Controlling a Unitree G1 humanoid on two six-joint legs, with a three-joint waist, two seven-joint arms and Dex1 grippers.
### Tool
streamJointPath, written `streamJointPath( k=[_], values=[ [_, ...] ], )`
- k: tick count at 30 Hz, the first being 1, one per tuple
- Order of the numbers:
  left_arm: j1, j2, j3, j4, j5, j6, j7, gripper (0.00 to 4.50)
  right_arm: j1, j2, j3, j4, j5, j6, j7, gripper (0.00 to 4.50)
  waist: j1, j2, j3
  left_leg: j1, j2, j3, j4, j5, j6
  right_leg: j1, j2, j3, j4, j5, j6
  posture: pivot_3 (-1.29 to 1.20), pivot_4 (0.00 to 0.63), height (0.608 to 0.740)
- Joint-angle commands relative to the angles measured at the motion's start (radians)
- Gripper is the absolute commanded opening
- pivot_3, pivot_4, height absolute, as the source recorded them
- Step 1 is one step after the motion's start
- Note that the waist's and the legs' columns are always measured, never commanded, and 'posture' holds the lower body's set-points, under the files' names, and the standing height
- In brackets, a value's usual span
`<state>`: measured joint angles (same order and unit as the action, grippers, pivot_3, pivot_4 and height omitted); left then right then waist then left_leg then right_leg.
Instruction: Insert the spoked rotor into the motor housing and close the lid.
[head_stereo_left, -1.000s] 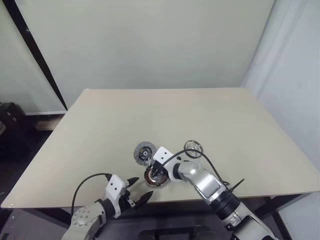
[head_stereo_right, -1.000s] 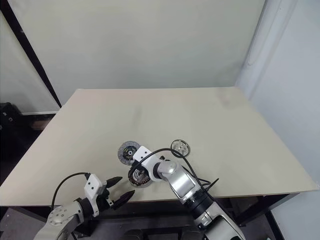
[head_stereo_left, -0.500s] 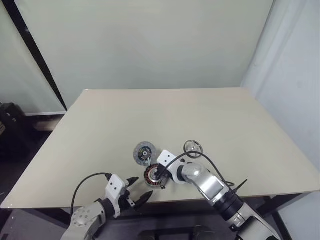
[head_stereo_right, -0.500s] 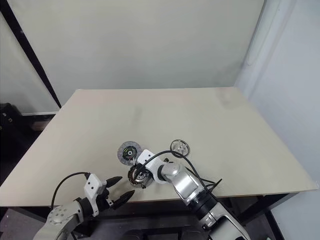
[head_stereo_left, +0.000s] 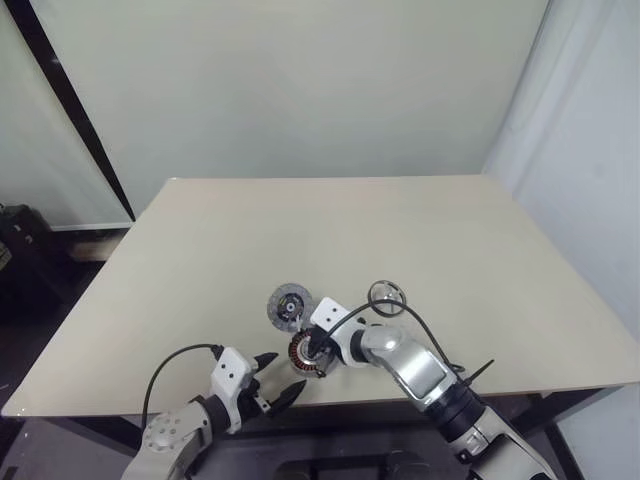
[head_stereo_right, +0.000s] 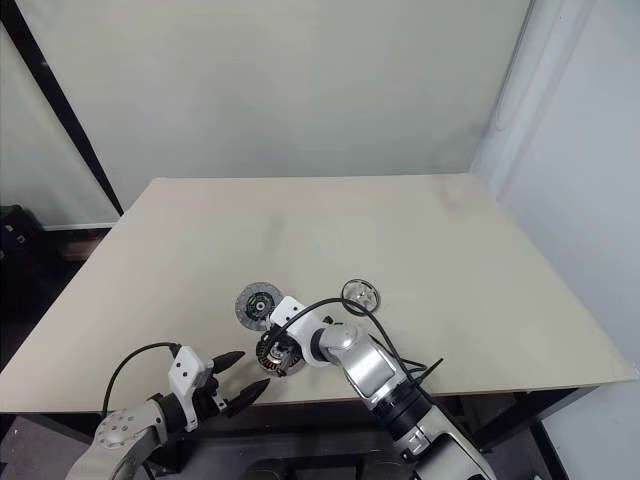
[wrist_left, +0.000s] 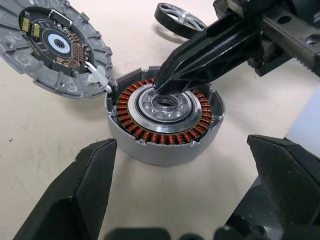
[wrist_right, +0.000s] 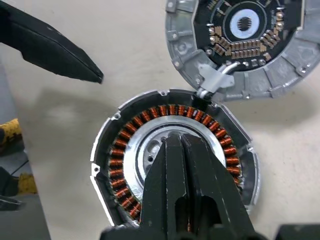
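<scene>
We see even, soft room light on the table (head_stereo_left: 420, 250), with no hard glare. In the wrist views the housing (wrist_left: 165, 122) casts a faint shadow, its copper windings crisp, while the near left fingers (wrist_left: 75, 195) blur. The far wall looks flat and dim.

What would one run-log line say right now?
right gripper: shut, tips on copper-wound round motor housing hub | left gripper: open | shiny spoked rotor: on table
</scene>
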<state>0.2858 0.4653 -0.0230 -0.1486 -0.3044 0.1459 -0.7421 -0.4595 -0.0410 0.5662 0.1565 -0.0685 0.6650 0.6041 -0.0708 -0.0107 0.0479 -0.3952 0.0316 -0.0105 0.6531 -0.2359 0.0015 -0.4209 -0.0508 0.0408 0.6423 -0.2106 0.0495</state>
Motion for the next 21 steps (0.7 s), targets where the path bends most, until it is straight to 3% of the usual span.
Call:
streamJointPath(
  k=[1,13,21],
  values=[
    [-0.008,0.007,0.003,-0.034,0.002,-0.005,-0.004,4.5,-0.008,0.01,0.001,-0.045,0.006,-0.002,0.005,0.03,0.0,0.0,0.0,0.0,0.0,0.0,0.0,0.0,0.0,0.0,0.0,0.0,0.0,0.0,0.0,0.0,0.0,0.74],
    [0.003,0.009,0.005,-0.04,0.001,-0.003,-0.003,4.5,0.01,-0.015,0.051,0.004,-0.03,-0.009,0.001,0.03,0.0,0.0,0.0,0.0,0.0,0.0,0.0,0.0,-0.001,0.0,0.0,0.0,0.0,0.0,0.0,0.0,0.0,0.74],
    [-0.003,0.01,0.003,-0.029,0.003,-0.006,-0.007,4.5,-0.002,0.001,0.003,-0.019,0.004,0.008,-0.005,0.03,0.0,0.0,0.0,0.0,0.0,0.0,0.0,0.0,-0.001,0.0,0.0,0.0,0.0,0.0,0.0,0.0,0.0,0.74]
  ],
)
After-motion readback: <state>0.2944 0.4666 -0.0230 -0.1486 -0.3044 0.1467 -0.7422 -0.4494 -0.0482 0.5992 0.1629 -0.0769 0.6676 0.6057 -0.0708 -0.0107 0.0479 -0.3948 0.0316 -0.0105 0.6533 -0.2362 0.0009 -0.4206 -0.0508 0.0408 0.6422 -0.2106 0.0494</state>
